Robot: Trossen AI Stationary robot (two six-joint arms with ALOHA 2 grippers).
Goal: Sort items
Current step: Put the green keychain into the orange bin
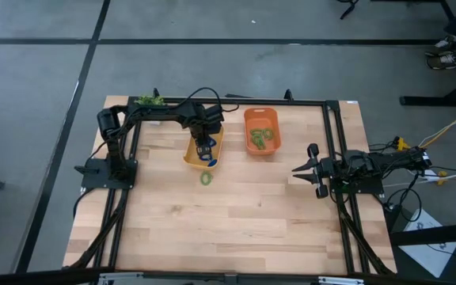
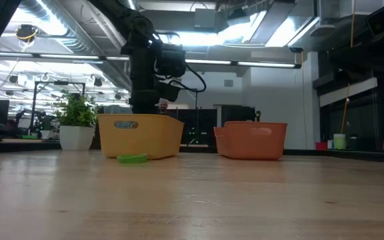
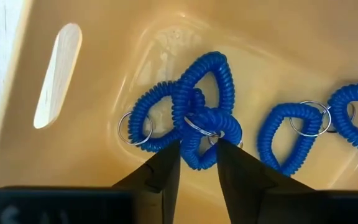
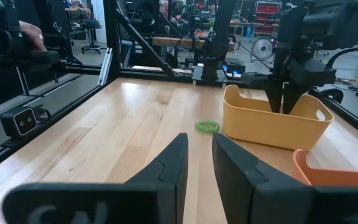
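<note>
My left gripper [image 1: 205,150] [image 3: 199,149] reaches down into the yellow bin [image 1: 190,155] [image 2: 141,135] and is part open over a blue coil ring [image 3: 205,127]. Several more blue rings [image 3: 294,134] lie on the bin floor. One green ring [image 1: 205,178] [image 2: 133,158] [image 4: 207,126] lies flat on the table just in front of the yellow bin. The orange bin [image 1: 247,131] [image 2: 252,140] holds green rings [image 1: 261,138]. My right gripper [image 1: 296,168] [image 4: 200,146] waits part open at the table's right side, pointing toward the bins. My left gripper holds nothing, its two fingers apart over the blue coil ring at the coil's thick end [image 3: 197,158], beside its metal key ring [image 3: 197,127]. The fingers come from above, pointing down into the bin. The ring is tangled against two other blue rings [image 3: 146,121].
A potted green plant [image 1: 150,100] [image 2: 77,123] stands at the table's far left corner, behind the yellow bin. A black frame [image 1: 335,127] runs around the table. Bare wood [image 1: 228,222] stretches across the near half of the table.
</note>
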